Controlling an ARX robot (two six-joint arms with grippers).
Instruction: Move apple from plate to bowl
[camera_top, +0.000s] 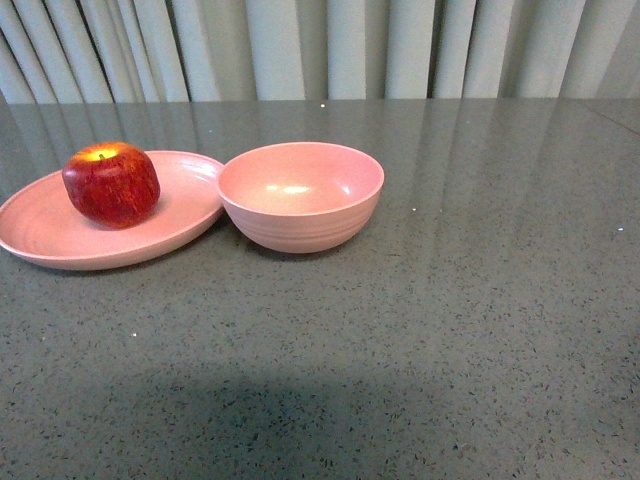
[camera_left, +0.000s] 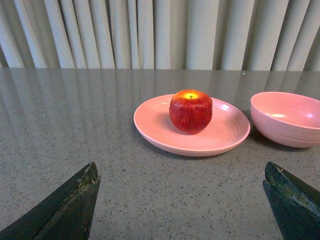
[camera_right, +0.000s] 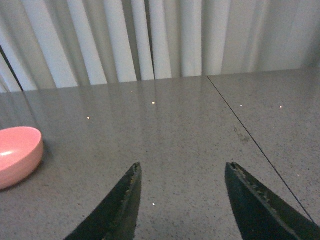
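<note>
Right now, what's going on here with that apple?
Nothing is being handled yet. The apple sits on the plate, and the bowl beside it is empty. The left fingers are open and pointed toward the apple from a way off. The right fingers are open too, over bare table, holding nothing.

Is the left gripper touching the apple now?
Apart. The left wrist view shows the left gripper open, with bare table between it and the plate that holds the apple.
</note>
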